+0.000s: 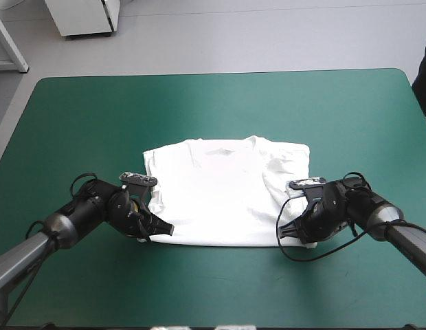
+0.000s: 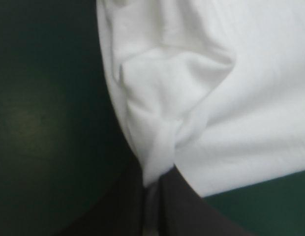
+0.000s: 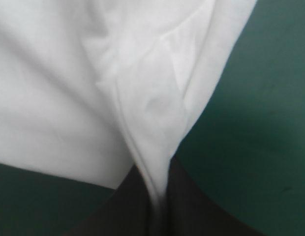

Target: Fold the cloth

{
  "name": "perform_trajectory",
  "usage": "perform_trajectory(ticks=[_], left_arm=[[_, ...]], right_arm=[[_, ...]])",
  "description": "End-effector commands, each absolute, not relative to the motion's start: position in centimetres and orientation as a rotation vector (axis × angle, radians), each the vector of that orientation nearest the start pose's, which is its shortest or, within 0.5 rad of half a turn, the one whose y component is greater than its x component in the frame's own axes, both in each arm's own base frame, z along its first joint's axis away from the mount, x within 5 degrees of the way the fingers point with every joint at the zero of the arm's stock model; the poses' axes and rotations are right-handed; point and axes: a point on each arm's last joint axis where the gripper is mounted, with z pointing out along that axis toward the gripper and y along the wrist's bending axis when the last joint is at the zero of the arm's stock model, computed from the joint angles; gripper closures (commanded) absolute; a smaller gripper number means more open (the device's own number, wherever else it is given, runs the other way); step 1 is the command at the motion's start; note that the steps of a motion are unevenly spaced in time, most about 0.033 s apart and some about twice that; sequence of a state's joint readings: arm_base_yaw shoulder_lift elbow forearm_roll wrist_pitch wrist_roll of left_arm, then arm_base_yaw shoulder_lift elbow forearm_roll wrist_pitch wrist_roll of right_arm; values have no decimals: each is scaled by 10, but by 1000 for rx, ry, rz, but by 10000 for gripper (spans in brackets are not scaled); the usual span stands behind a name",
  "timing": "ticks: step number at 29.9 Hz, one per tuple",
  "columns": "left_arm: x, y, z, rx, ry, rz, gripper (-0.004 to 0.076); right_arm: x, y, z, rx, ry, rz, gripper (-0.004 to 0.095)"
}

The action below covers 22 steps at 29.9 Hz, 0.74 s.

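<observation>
T-shirt (image 1: 227, 199) flat | left pincer (image 2: 153, 184) clamped on near corner | right pincer (image 3: 158, 184) same

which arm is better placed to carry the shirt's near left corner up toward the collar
Left. The left pincer is shut on that corner of the shirt; the right pincer is shut on the opposite near corner, so both likely lift together.

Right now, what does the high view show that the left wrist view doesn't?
High view only: the whole T-shirt, flat, collar toward the table's far edge, right gripper at its near right corner. Left wrist view only: the pinch, a ridge of cloth drawn between the nearly shut fingers of the left gripper. Both: the T-shirt on the teal-green cover, left gripper at its near left corner.
</observation>
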State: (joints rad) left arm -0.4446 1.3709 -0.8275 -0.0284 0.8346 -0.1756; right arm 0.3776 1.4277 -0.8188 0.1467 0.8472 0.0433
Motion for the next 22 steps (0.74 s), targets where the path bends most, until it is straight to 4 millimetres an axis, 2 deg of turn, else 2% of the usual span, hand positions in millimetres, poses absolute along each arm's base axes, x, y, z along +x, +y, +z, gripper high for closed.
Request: perform_trajectory(ticks=[1, 5, 10, 14, 22], left_arm=[[205, -99, 260, 353, 2767, -183, 734], [191, -95, 277, 329, 2718, -244, 734], [182, -92, 290, 314, 2675, -286, 734], [186, -94, 302, 308, 2614, -308, 734], [206, -98, 334, 266, 2376, -318, 734]], right_arm=[[214, 99, 240, -348, 2897, 298, 921], [206, 97, 261, -358, 2860, 318, 921], [202, 96, 292, -352, 2778, 357, 921], [209, 99, 316, -333, 2689, 386, 921], [226, 101, 351, -292, 2465, 379, 921]])
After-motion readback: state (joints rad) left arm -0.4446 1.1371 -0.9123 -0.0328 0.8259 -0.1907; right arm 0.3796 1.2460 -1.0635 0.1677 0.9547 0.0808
